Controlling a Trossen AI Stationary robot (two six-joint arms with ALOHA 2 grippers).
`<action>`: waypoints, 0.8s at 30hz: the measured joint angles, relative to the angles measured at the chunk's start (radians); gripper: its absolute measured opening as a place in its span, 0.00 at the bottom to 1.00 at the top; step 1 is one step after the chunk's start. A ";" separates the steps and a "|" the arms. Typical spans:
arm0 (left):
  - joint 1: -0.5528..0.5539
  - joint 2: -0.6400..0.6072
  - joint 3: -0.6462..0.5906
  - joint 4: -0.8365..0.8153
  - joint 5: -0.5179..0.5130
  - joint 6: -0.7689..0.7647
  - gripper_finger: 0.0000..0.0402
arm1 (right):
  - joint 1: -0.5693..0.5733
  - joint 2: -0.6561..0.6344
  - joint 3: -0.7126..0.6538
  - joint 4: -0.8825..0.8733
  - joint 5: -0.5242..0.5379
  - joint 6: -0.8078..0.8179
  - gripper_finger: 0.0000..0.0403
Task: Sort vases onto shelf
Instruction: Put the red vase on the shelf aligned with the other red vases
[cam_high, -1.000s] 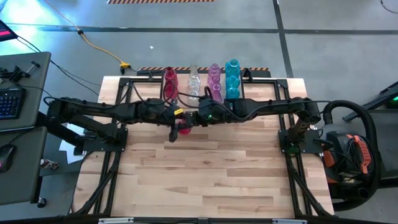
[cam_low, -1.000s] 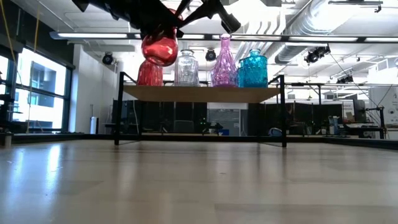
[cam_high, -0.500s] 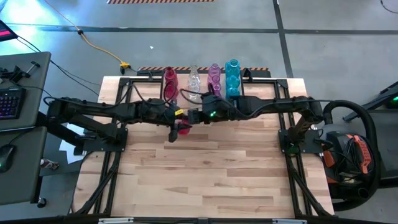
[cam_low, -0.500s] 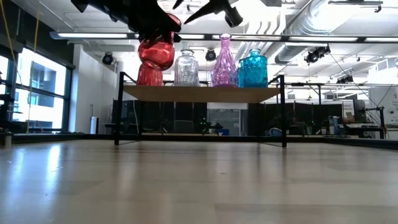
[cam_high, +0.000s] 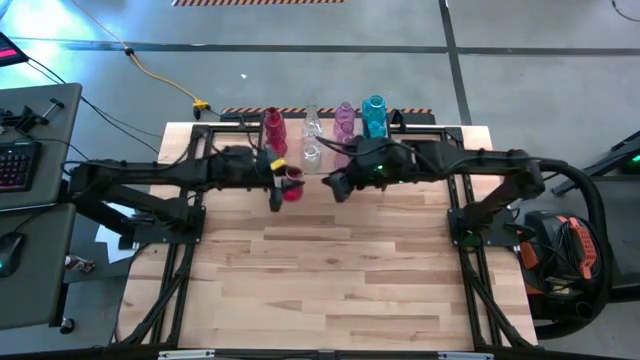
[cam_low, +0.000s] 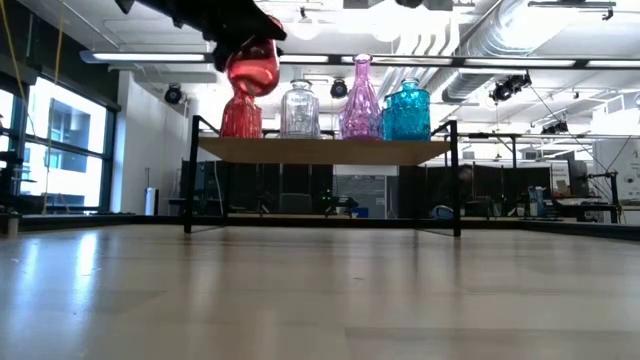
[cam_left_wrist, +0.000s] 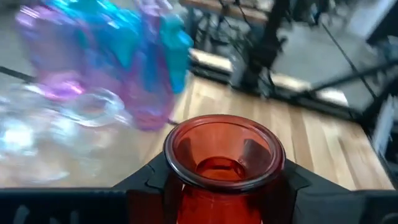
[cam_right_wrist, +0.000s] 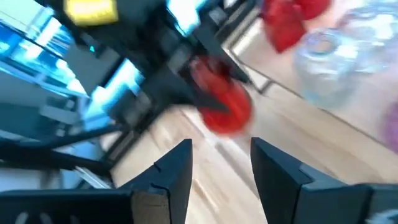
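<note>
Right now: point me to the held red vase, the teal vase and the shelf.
red vase (cam_left_wrist: 219, 155): left wrist view, inside the open mouth.
teal vase (cam_low: 406, 112): low view, body.
shelf (cam_low: 325, 150): low view, front edge of top.

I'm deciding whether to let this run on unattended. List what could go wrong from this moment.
1. The left pincer holds the red vase by its neck, in the air in front of the shelf. A loose grip could drop it onto the table.
2. The shelf already carries a red vase, a clear vase, a purple vase and a teal vase close together; setting this one down could knock a neighbour.
3. The right pincer, open and empty, is close by; the arms might collide.
</note>
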 joint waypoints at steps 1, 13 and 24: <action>0.010 -0.015 0.000 0.002 -0.008 -0.013 0.35 | 0.000 -0.013 0.000 -0.032 0.006 -0.007 0.35; 0.050 -0.218 0.000 -0.044 -0.044 -0.023 0.35 | 0.050 -0.212 -0.001 -0.299 0.119 -0.183 0.35; 0.050 -0.293 0.000 -0.120 -0.222 -0.044 0.36 | 0.224 -0.395 -0.005 -0.495 0.470 -0.275 0.35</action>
